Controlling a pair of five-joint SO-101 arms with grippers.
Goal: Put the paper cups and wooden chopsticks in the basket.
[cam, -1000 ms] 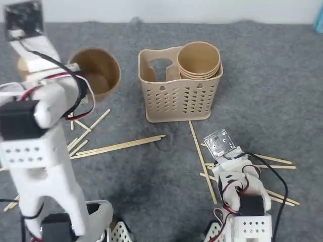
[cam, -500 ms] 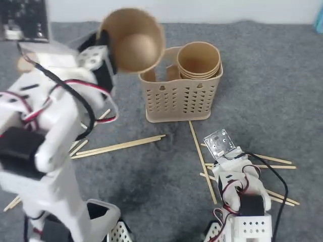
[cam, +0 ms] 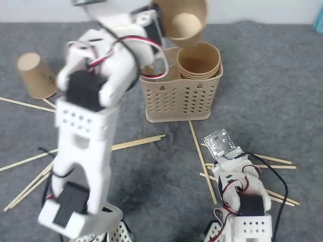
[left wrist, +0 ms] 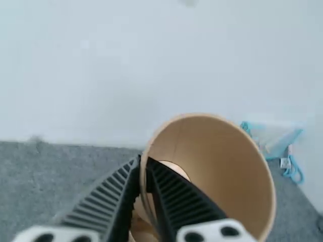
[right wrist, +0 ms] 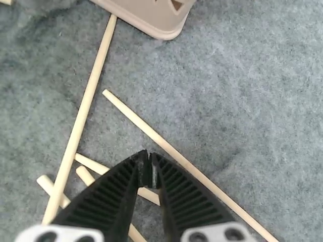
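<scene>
At the top centre of the high view, the left gripper (cam: 159,24) is clamped on the rim of a paper cup (cam: 185,20). The cup has swung up from the table's left side and now hangs just above the stacked cups (cam: 199,60) in the basket (cam: 174,101), so release looks close. Lower right, the right gripper (right wrist: 150,160) stays pinched together, empty, over loose chopsticks (right wrist: 86,116). Another cup (cam: 36,75) waits at the left on grey carpet (cam: 282,75), and a pale wall (left wrist: 151,60) stands behind.

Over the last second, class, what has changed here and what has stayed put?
The left end effector, shut on a paper cup, lifted it off the table and up over the basket, near the stacked cups. The right end effector and basket stayed put.
</scene>
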